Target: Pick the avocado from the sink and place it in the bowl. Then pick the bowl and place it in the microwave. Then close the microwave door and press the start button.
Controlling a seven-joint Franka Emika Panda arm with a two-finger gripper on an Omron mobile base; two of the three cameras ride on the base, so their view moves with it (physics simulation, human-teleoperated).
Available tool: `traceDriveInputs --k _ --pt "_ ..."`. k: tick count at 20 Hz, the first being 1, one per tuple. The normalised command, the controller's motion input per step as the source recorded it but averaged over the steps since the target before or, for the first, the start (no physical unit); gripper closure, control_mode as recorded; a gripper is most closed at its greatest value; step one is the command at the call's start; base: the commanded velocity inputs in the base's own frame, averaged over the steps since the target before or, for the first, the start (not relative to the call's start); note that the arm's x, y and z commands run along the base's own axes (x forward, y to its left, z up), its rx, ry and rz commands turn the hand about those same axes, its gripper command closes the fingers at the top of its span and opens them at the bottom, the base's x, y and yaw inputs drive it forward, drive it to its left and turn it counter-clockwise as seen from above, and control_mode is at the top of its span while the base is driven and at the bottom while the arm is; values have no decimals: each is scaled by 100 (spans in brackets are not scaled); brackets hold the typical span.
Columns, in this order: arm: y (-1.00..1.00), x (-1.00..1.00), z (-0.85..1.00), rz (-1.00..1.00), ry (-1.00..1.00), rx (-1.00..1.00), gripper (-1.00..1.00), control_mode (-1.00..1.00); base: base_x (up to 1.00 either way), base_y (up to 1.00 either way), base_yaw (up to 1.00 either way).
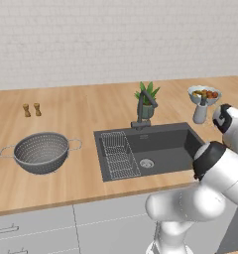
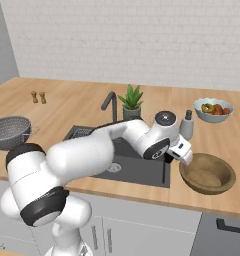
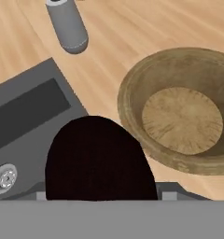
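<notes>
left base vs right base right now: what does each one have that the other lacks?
Left base view alone: the sink's wire rack laid out plainly. Right base view alone: the wooden bowl on the counter right of the sink, with the arm's hand at its near-left rim. Shared: sink, colander, potted plant, fruit bowl, grey bottle, two small shakers.

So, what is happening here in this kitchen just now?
The white robot arm is carrying the avocado in its gripper, close to the near left rim of the wooden bowl on the counter right of the sink. The dark fruit sits between the fingers, held above the sink's edge and not yet over the bowl. The bowl is empty. A grey dispenser bottle stands behind it.
</notes>
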Motion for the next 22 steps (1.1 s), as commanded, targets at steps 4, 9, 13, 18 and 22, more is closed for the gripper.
traceDriveInputs --k 4,9,13,18,22 --pt "-88 0 -22 -23 0 7 100 -100 0 0 0" --pt "-65 8 -15 -11 0 10 100 -100 0 0 0" --pt "-50 15 -27 -2 0 16 100 -100 0 0 0" --pt "-47 8 -36 0 0 11 100 -100 0 0 0" --pt "-34 23 -37 0 1 4 100 -100 0 0 0"
